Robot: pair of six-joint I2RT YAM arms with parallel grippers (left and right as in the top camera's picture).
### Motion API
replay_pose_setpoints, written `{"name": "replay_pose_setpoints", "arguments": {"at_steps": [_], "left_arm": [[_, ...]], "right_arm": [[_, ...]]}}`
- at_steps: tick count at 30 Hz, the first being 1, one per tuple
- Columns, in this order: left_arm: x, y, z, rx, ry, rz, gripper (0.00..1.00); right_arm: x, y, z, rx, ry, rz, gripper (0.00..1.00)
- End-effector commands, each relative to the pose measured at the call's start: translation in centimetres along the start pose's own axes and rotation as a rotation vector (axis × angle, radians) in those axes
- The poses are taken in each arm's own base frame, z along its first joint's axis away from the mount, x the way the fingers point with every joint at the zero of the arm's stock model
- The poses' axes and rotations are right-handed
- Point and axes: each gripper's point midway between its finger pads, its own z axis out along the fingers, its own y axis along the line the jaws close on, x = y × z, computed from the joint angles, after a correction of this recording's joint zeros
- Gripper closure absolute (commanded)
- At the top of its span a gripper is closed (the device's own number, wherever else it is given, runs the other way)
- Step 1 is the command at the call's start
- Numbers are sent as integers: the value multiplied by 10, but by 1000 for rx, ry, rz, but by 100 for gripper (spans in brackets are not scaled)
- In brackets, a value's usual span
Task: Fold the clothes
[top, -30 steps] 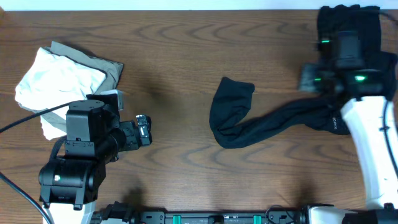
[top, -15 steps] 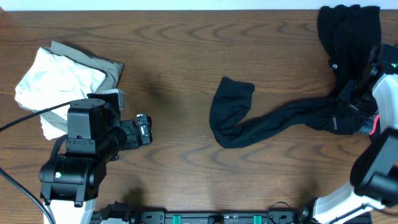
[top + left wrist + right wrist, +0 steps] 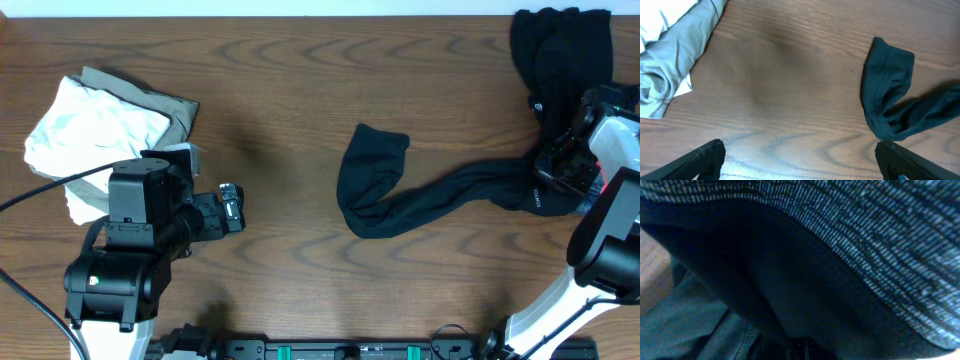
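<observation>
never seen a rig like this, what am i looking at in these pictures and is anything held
Two robot arms sit at a table, meant to fold clothes. One picture looks down from above; the other two are wrist cameras. Dark leggings lie mid-table, a black pile far right, a white garment and an olive-grey garment left. The left gripper is open, empty. The right gripper is buried in the leggings' waistband end; its camera sees only fabric, so a grip is unclear.

Leggings: navy-black, unfolded, stretched from bench centre to right edge; leg end doubled over at centre. Black garments: heaped in far right corner. White garment: crumpled, on top of olive-grey garment, far left.
</observation>
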Motion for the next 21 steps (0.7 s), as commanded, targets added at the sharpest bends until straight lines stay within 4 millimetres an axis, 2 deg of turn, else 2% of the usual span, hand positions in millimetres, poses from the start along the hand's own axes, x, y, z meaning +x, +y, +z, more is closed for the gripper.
{"name": "replay_pose_setpoints", "arguments": {"at_steps": [1, 5, 7, 9, 11, 13, 16, 19, 21], "left_arm": [[-5, -3, -1, 5, -4, 5, 2], [-4, -2, 1, 3, 5, 3, 2], [-5, -2, 1, 4, 3, 3, 2], [-6, -3, 1, 5, -2, 5, 2], [-8, -3, 1, 7, -9, 5, 2], [-9, -4, 1, 8, -14, 6, 2], [-9, -4, 1, 8, -14, 6, 2], [-9, -4, 1, 8, -14, 6, 2], [-9, -4, 1, 8, -14, 6, 2]], "right_arm": [[-12, 12, -49, -108, -104, -17, 98], [-28, 39, -140, -308, -321, -97, 94], [-28, 66, -201, -474, -463, -217, 91], [-13, 98, -260, -645, -596, -412, 88], [20, 127, -312, -765, -713, -634, 85], [46, 143, -346, -778, -807, -765, 84], [64, 150, -393, -734, -972, -800, 83], [60, 128, -436, -668, -1126, -652, 85], [60, 111, -458, -640, -1195, -605, 85]]}}
